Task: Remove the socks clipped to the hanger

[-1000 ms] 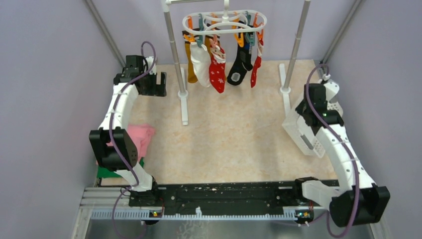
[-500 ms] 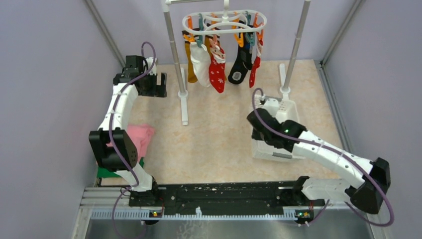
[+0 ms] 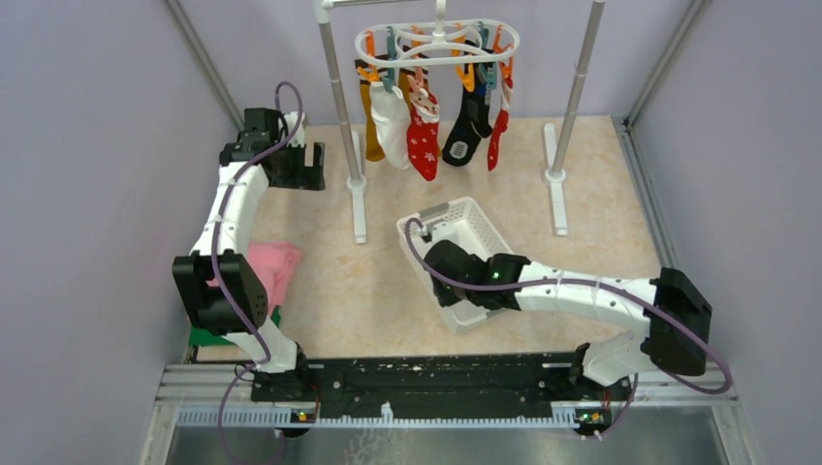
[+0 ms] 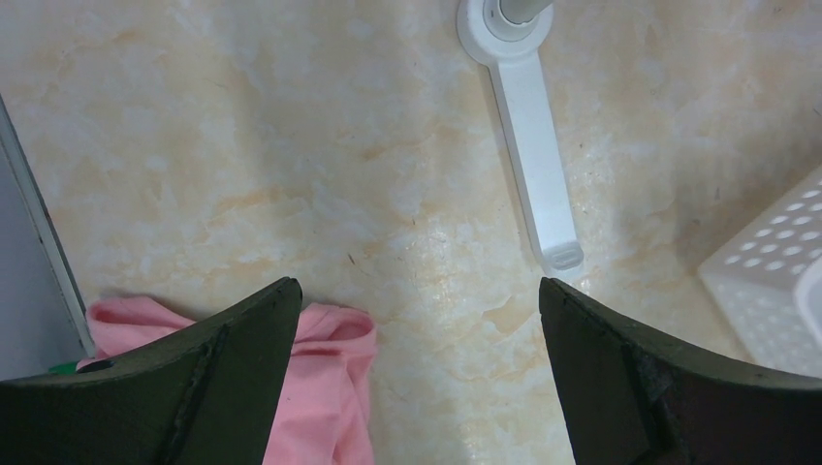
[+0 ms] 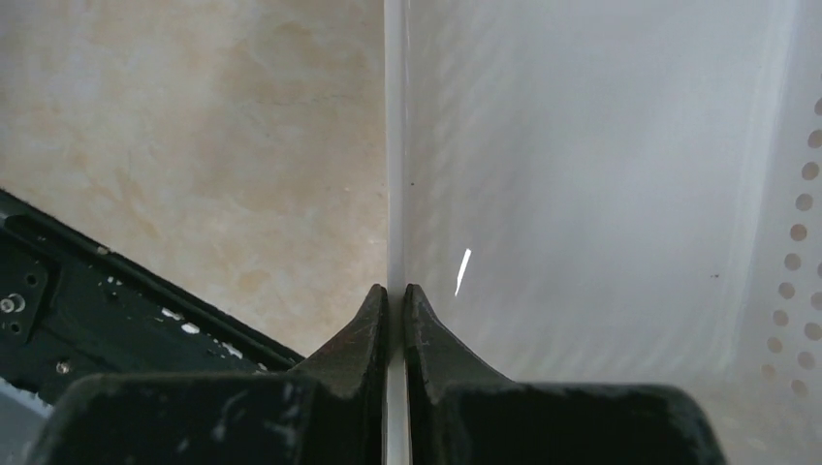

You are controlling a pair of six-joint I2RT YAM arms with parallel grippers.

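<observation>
The white oval hanger (image 3: 436, 42) with orange and teal clips hangs from the rack's top bar at the back. Clipped to it are a mustard sock (image 3: 373, 134), a white sock (image 3: 393, 126), a red snowflake sock (image 3: 424, 145), a black sock (image 3: 465, 134) and a plain red sock (image 3: 497, 136). My left gripper (image 3: 308, 165) is open and empty, left of the socks; in its wrist view (image 4: 417, 320) it hovers over bare table. My right gripper (image 3: 441, 263) is shut on the white mesh basket's wall (image 5: 395, 194), in front of the hanger.
The white mesh basket (image 3: 485, 221) sits tilted at the table's middle front; its corner shows in the left wrist view (image 4: 775, 291). Rack poles (image 3: 339, 107) (image 3: 577, 97) stand on white feet (image 4: 533, 165). Pink cloth (image 3: 276, 266) (image 4: 330, 387) on green cloth (image 3: 213, 336) lies at the left.
My right arm has swung from the right wall to the middle front, carrying the mesh basket with it. The left arm and the socks have not moved.
</observation>
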